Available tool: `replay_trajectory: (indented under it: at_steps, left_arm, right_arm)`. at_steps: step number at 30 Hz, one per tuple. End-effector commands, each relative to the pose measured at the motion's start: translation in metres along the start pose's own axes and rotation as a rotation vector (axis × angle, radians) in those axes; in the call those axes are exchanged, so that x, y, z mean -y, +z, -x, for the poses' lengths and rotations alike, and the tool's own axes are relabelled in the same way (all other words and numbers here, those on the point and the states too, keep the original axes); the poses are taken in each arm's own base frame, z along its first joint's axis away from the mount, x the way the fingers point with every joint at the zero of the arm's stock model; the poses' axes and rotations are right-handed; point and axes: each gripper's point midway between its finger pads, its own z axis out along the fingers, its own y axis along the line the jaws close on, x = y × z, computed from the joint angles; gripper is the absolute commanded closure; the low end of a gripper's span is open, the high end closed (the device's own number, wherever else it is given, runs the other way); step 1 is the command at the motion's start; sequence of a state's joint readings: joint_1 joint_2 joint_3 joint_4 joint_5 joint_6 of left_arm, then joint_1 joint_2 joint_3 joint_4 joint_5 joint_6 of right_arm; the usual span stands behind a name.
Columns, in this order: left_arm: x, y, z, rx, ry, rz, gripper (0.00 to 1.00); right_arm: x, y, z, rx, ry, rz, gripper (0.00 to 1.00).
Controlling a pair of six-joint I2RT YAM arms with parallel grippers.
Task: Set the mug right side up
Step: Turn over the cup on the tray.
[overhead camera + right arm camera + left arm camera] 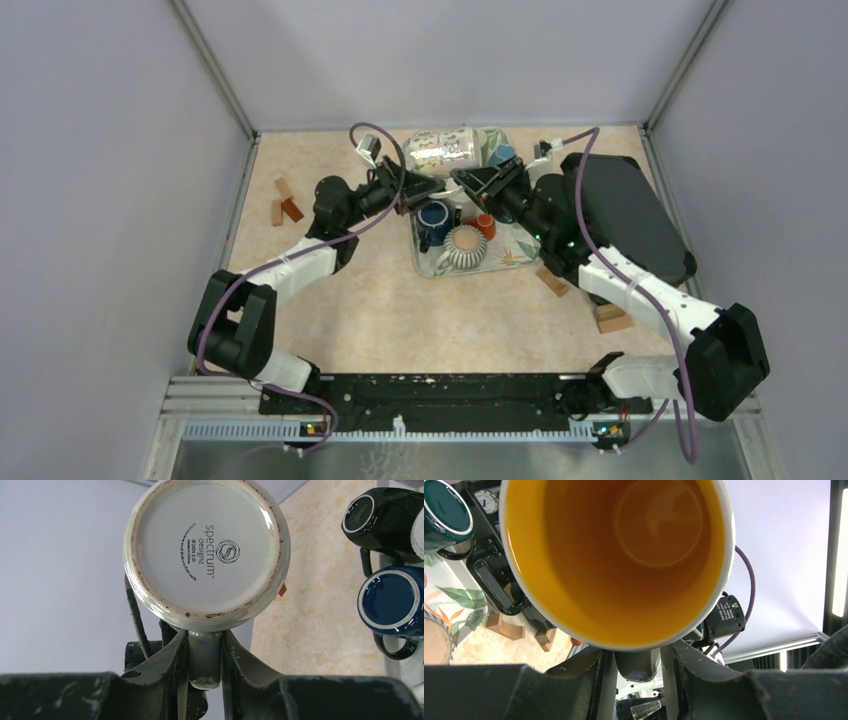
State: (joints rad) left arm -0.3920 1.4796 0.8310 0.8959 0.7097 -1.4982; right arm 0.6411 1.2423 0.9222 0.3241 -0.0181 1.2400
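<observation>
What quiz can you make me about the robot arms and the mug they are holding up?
1. True or false: the ceramic mug with a yellow inside stands upright on the leaf-patterned tray.
2. Which part of the mug does the right gripper clamp? A: the rim. B: the handle. C: the base.
3. Fill the gap: the right wrist camera looks straight at the mug's ____, which has printed lettering on it.

Key: 1 false, it is held up sideways; 2 B; 3 base.
</observation>
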Motion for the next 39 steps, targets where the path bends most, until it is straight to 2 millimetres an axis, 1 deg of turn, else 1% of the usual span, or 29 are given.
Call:
replay_trajectory:
  at_steps: [1, 5, 12, 13, 16, 19, 21, 24, 33, 39]
  left_arm:
    - [0.038, -0.001, 0.009, 0.011, 0.124, -0.107, 0.61]
    - [0.039, -0.003, 0.011, 0.008, 0.153, -0.101, 0.74]
    - [0.036, -0.005, 0.014, 0.001, 0.222, -0.055, 0.99]
    - [0.036, -0.005, 0.015, 0.001, 0.233, -0.051, 1.00]
    - [0.039, -0.008, 0.018, 0.016, 0.272, -0.041, 1.00]
    - [0.042, -0.010, 0.022, 0.035, 0.308, -0.023, 1.00]
    - [0.045, -0.011, 0.024, 0.051, 0.330, -0.017, 1.00]
    - [0.045, -0.012, 0.028, 0.067, 0.343, 0.007, 1.00]
    - [0.044, -0.013, 0.038, 0.108, 0.397, 0.075, 1.00]
    - [0.041, -0.014, 0.043, 0.120, 0.433, 0.115, 1.00]
  right_arm:
    - [-0.056, -0.005, 0.007, 0.015, 0.019, 0.221, 1.00]
    - [-0.047, -0.001, -0.002, -0.021, 0.017, 0.213, 1.00]
    - [-0.020, 0.008, -0.021, -0.091, -0.003, 0.167, 1.00]
    - [-0.016, 0.009, -0.023, -0.100, -0.008, 0.158, 1.00]
    - [-0.005, 0.011, -0.029, -0.122, -0.018, 0.131, 0.99]
    - [0.006, 0.013, -0.034, -0.144, -0.032, 0.102, 0.88]
    - [0.011, 0.014, -0.036, -0.149, -0.040, 0.087, 0.82]
    - [0.019, 0.016, -0.037, -0.153, -0.051, 0.064, 0.74]
    - [0.031, 0.023, -0.043, -0.179, -0.070, 0.019, 0.61]
    - [0.034, 0.026, -0.045, -0.189, -0.077, 0.011, 0.56]
